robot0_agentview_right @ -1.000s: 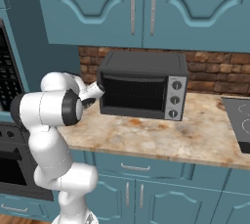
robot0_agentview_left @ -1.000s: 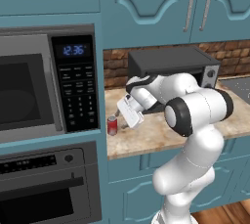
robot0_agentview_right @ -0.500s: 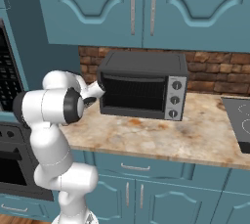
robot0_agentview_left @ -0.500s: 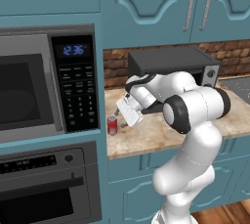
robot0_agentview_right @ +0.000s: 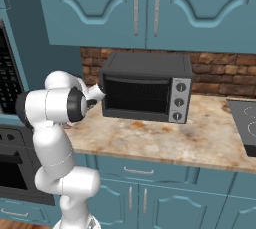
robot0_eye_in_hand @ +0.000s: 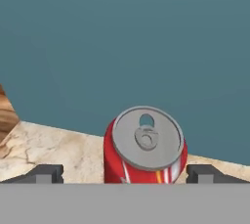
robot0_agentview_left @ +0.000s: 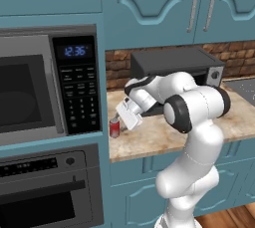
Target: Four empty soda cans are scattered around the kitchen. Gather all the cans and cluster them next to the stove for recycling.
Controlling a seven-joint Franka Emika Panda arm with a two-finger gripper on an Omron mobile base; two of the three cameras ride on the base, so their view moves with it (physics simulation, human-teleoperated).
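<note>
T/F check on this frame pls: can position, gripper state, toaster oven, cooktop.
1. The red soda can stands upright on the counter. True.
2. The gripper is shut on the can. False: its jaws stand open, one fingertip on each side of the can, not gripping.
3. The can sits at the counter's end by the tall teal cabinet side. True.
4. The toaster oven door hangs open. False: it is closed.
5. The can rests on the stove. False: the stove is at the counter's far end.
</note>
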